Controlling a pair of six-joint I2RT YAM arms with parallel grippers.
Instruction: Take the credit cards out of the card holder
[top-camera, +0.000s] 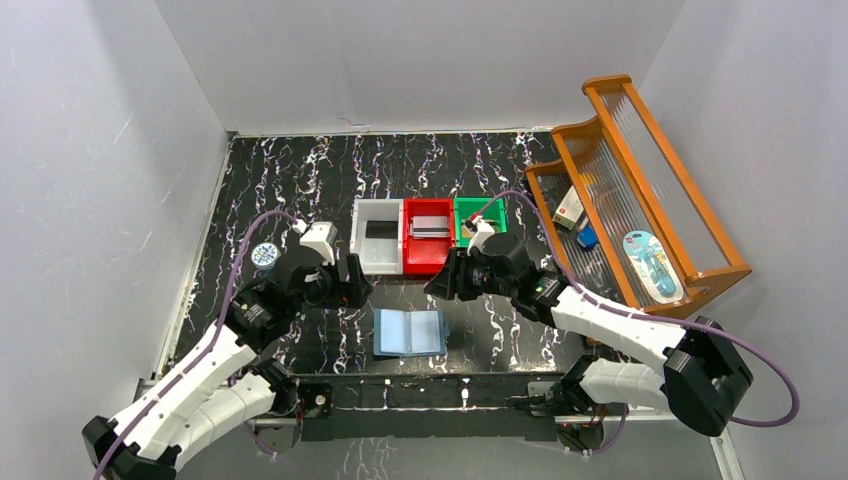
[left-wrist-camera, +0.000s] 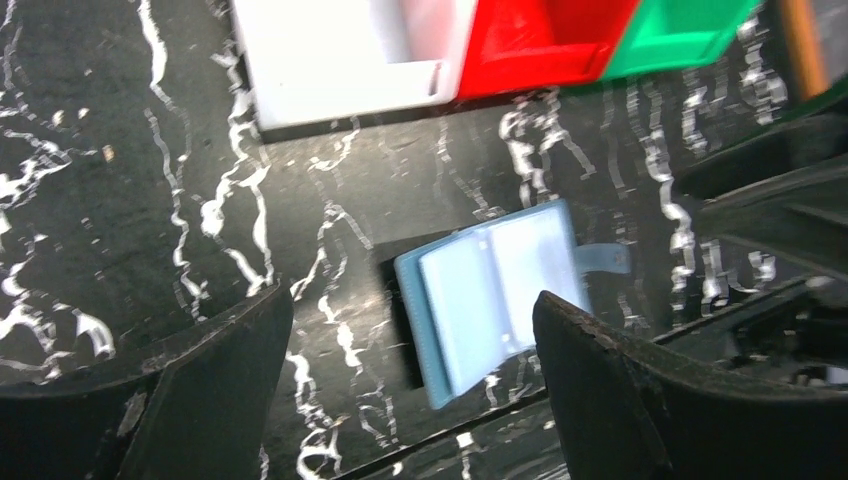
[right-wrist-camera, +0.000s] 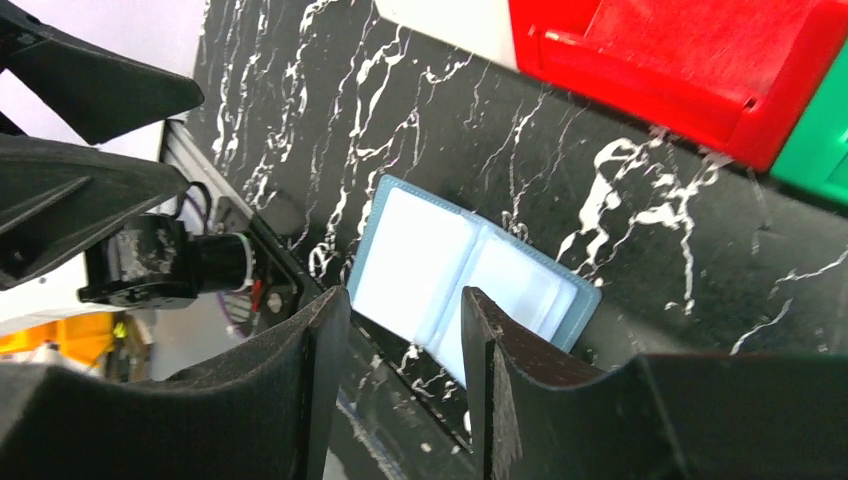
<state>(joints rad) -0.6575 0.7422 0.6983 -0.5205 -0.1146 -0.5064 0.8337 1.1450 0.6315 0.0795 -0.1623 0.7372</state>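
Note:
The card holder (top-camera: 410, 333) lies open and flat on the black marbled table near its front edge, pale blue inside up; its clear pockets look empty. It also shows in the left wrist view (left-wrist-camera: 500, 290) and the right wrist view (right-wrist-camera: 460, 270). A black credit card (top-camera: 380, 229) lies in the white bin (top-camera: 362, 250). A pale grey credit card (top-camera: 430, 226) lies in the red bin (top-camera: 425, 262). My left gripper (top-camera: 357, 285) (left-wrist-camera: 412, 300) hangs open above the holder's left side, holding nothing. My right gripper (top-camera: 441, 281) (right-wrist-camera: 405, 292) is open over its right side, also empty.
A green bin (top-camera: 492, 212) stands right of the red one. A wooden rack (top-camera: 700, 262) at the right holds a white-and-red box (top-camera: 570, 208), a small blue block (top-camera: 587, 237) and a pale packet (top-camera: 652, 262). A round blue tin (top-camera: 264, 255) sits at the left.

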